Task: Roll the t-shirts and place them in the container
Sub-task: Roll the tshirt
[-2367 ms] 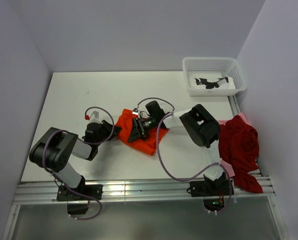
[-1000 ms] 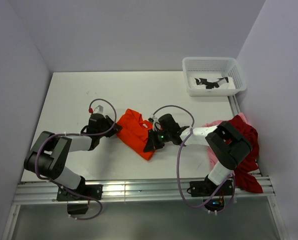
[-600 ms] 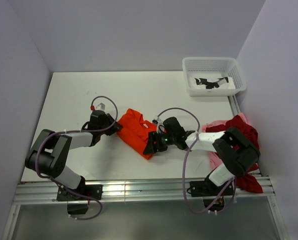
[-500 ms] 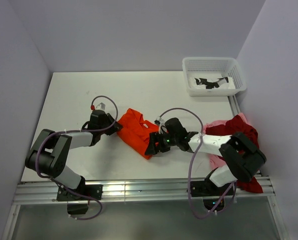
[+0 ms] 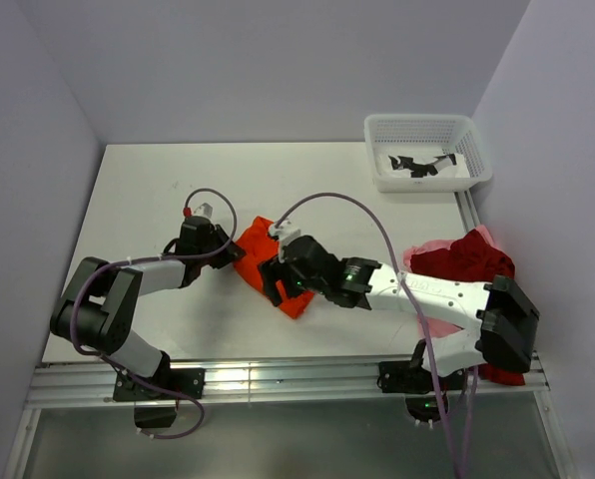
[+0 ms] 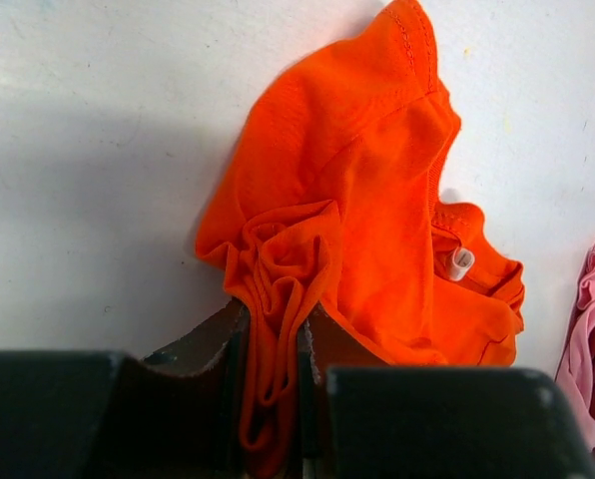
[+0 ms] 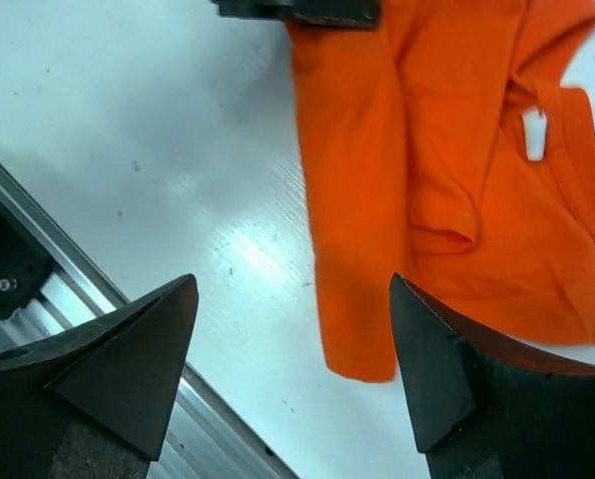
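The bright orange t-shirt [image 5: 251, 242] lies crumpled at the table's middle. My left gripper [image 5: 228, 255] is at its left end and is shut on a bunched fold of it [image 6: 273, 349]; the shirt [image 6: 377, 190] spreads away from the jaws, with a small white neck tag [image 6: 458, 263]. My right gripper [image 5: 276, 278] hovers over the shirt's near end, jaws wide open and empty [image 7: 294, 299]; the shirt's hem [image 7: 357, 299] lies between the fingertips below. The dark red t-shirt [image 5: 474, 267] and pale pink t-shirt [image 5: 424, 250] lie heaped at the right edge.
A white lattice basket [image 5: 425, 128] holding black and white items stands at the back right. A metal rail [image 5: 278, 379] runs along the table's near edge and also shows in the right wrist view [image 7: 68, 299]. The right arm [image 5: 417, 289] stretches across the table's near right.
My right arm has risen and turned its wrist over the orange shirt's near end, and its jaws stand open. My left gripper keeps its hold and has barely moved.
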You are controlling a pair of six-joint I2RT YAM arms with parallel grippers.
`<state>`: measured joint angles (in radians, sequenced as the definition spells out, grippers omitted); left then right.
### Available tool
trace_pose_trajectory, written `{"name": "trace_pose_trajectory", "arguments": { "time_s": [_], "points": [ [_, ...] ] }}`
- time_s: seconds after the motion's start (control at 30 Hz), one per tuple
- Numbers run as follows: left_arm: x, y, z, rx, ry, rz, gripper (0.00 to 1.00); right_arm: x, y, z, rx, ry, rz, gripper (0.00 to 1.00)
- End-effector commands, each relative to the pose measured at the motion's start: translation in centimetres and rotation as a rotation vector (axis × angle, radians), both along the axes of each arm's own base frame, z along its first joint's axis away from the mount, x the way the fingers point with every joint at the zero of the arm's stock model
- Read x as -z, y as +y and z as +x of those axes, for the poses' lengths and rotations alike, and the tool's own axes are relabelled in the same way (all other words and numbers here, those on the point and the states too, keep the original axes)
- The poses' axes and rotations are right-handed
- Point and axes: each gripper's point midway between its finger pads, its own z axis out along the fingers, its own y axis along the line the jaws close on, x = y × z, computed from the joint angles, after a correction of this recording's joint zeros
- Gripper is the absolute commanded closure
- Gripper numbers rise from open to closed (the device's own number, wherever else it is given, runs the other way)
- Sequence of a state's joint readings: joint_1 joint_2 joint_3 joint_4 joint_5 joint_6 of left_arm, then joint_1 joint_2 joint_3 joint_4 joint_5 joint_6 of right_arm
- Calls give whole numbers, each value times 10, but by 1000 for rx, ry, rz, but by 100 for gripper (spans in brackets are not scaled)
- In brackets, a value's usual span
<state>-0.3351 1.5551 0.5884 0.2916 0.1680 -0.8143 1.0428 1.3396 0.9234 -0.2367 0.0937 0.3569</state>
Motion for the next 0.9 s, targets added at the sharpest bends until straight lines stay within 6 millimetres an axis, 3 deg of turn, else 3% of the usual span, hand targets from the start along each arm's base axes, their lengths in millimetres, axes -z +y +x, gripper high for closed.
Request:
{"name": "trace_pose_trajectory", "arguments": {
  "time_s": [0.0, 0.13, 0.17, 0.23, 0.27, 0.33, 0.37, 0.57, 0.7, 0.87],
  "points": [
    [-15, -5, 4, 38, -29, -7, 100, -3, 0, 10, 46, -154, -185, 16],
    [-17, -8, 3, 52, -20, -14, 100, 11, 24, 13, 54, -250, -348, 16],
    [-16, -8, 2, 52, -17, -15, 100, 10, 22, 17, 82, -297, -402, 16],
    [-18, -8, 3, 54, -17, -18, 100, 8, 38, 11, 75, -350, -443, 16],
    [-17, -9, 3, 55, -14, -18, 100, 21, 36, 13, 91, -380, -520, 16],
    [-18, -10, 3, 61, -11, -22, 100, 18, 49, 8, 86, -417, -539, 16],
    [-17, -10, 2, 60, -7, -20, 100, 29, 50, 8, 84, -436, -581, 16],
    [-14, -11, 2, 69, 12, -20, 100, 33, 61, 3, 110, -580, -682, 18],
    [-12, -12, 3, 71, 26, -20, 100, 52, 62, 1, 115, -609, -746, 18],
    [-10, -14, 1, 80, 41, -27, 100, 62, 63, 0, 154, -652, -812, 20]
  ]
}}
